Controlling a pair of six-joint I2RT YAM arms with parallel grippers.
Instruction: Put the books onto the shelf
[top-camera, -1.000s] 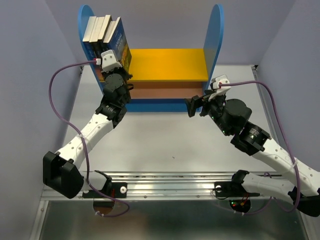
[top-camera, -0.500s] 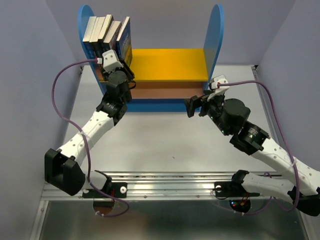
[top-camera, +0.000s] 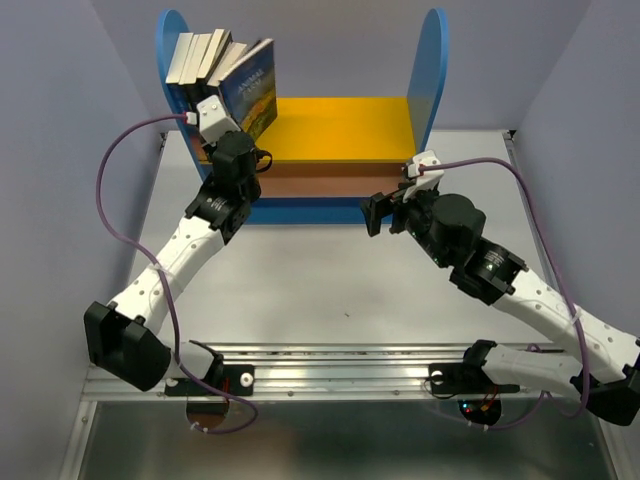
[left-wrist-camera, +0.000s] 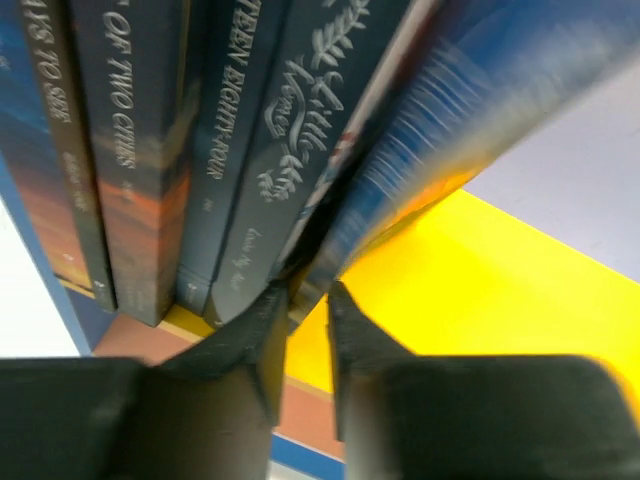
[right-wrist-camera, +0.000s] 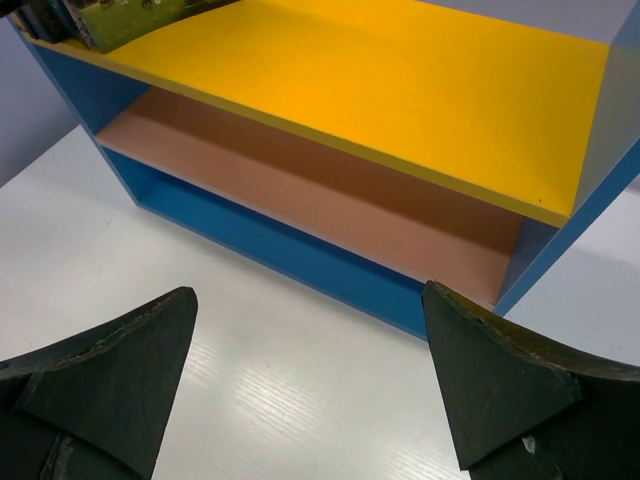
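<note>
The books (top-camera: 203, 58) (outermost tilted) stand on the shelf (top-camera: 433, 62).

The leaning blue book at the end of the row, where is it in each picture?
Top external: the leaning book is at the upper left, last in the row, tilting right over the yellow board.
Left wrist: it is at the upper right, a blurry blue cover on a slant.
Right wrist: it is probably the sliver in the top-left corner, but that is hard to be sure of.
Shared landmark: the yellow board.
</note>
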